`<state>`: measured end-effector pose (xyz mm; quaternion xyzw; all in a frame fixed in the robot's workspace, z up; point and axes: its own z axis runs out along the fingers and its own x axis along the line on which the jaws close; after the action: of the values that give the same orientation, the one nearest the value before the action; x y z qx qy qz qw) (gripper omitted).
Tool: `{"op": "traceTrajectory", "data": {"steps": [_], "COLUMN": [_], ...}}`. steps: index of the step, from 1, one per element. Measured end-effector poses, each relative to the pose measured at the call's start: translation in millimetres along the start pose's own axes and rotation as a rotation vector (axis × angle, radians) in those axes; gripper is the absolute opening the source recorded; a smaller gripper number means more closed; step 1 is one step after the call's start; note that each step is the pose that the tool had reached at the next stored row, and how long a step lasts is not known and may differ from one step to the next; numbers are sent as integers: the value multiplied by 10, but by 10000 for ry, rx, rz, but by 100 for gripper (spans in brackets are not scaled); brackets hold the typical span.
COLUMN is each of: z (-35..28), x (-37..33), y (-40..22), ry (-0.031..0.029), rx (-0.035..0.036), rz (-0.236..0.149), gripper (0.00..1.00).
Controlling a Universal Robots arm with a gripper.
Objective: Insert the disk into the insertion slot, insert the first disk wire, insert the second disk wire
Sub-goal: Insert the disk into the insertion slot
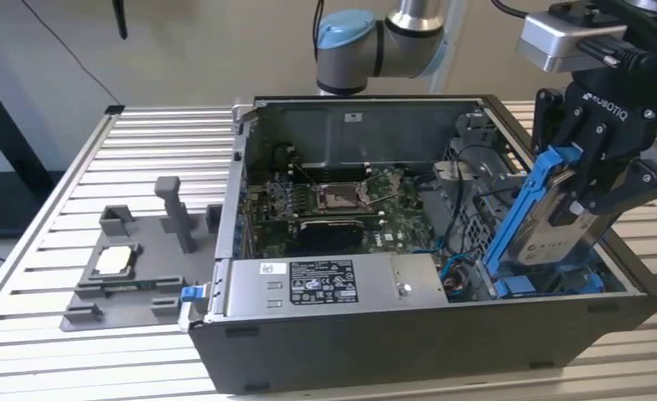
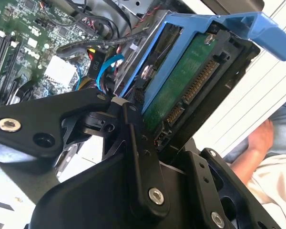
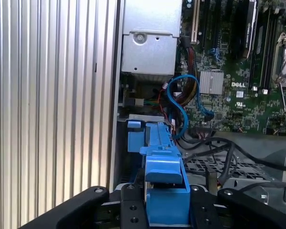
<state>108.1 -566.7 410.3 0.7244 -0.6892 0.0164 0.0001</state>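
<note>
Holding the disk [image 1: 561, 234] across its flat faces, my gripper [image 1: 592, 188] was clamped on it with a finger on each side. I judged that this grip left the long rails of its blue carrier free to run along the guides. I had it tilted, not level. Its upper end leaned toward the exterior view's right, and its lower end pointed down into the corner of the open computer case [image 1: 418, 351], where the insertion slot [image 1: 552, 280] sits beside the power-supply box [image 1: 328, 284]. That slant seemed the way to lead the low edge into the bay's mouth first. The lower end was at the slot, but I could not tell how far in it sat, and the disk was plainly not seated. In the second wrist view the disk's green circuit board [image 2: 181, 90] faced the camera, and the black connectors [image 2: 200, 81] on its end had nothing plugged into them. In the first wrist view a blue cable [image 3: 181, 95] curled loose over the motherboard [image 3: 238, 90], near the carrier [image 3: 164, 162] but apart from it, so neither wire looked fitted.
</note>
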Motion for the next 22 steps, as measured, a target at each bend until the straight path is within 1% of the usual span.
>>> {"op": "traceTrajectory", "data": {"steps": [7, 11, 14, 16, 17, 19, 20, 21, 22], "z": [51, 101, 152, 179, 206, 210, 202, 200, 196], "x": [-1, -3, -3, -5, -8, -5, -5, -5, -5], "y": [2, 4, 4, 5, 0, 2, 4, 4, 2], "ry": [-6, -8, -19, -13, -54, -49, -32, -30, -29], "rx": [3, 0, 5, 2, 14, 8, 5, -11, -62], "rz": [-106, -129, -147, -159, -174, -175, -175, -175, -176], "gripper": [33, 33, 33, 33, 33, 33, 33, 33, 33]}}
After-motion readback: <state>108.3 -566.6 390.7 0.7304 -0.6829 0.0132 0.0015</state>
